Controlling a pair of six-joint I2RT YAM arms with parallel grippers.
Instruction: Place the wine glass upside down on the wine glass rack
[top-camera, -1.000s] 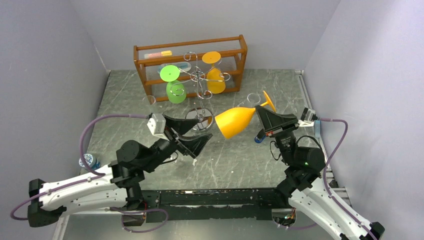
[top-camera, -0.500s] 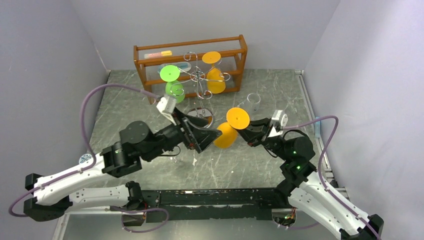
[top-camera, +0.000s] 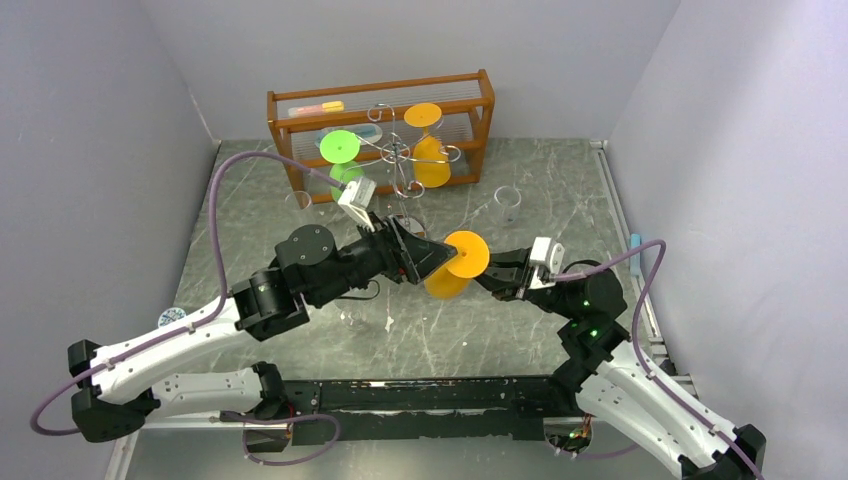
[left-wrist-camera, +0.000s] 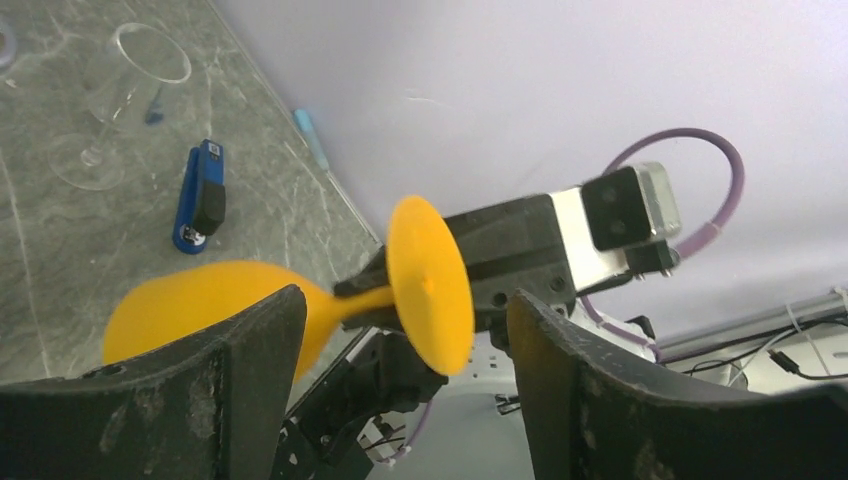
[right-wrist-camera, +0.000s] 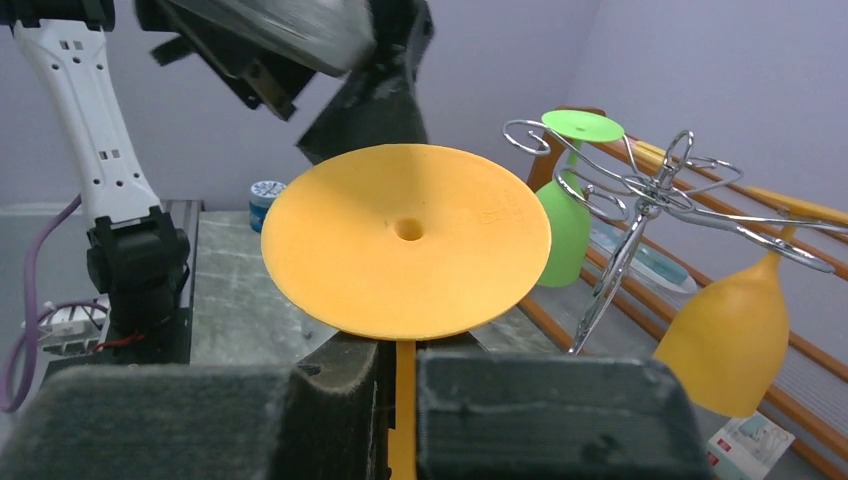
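Observation:
An orange wine glass (top-camera: 447, 282) hangs in mid-air over the table's middle, its round foot (top-camera: 467, 253) uppermost and its bowl below. My right gripper (right-wrist-camera: 400, 372) is shut on its stem just under the foot (right-wrist-camera: 405, 235). My left gripper (left-wrist-camera: 402, 298) stands open, one finger on each side of the foot (left-wrist-camera: 430, 285) and not touching it. The silver wine glass rack (top-camera: 398, 160) stands behind. A green glass (top-camera: 341, 148) and another orange glass (top-camera: 430, 150) hang from it upside down. The rack (right-wrist-camera: 640, 200) also shows in the right wrist view.
An orange-brown wooden shelf (top-camera: 380, 95) stands against the back wall behind the rack. Clear glasses stand at the right (top-camera: 508, 200) and left (top-camera: 300, 200). A blue stapler (left-wrist-camera: 200, 195) lies on the table at the right. A blue-lidded jar (top-camera: 172, 318) sits near the left edge.
My right gripper has turned the orange glass from lying sideways to foot-up and brought it left. The left arm has reached right until its open jaws flank the foot.

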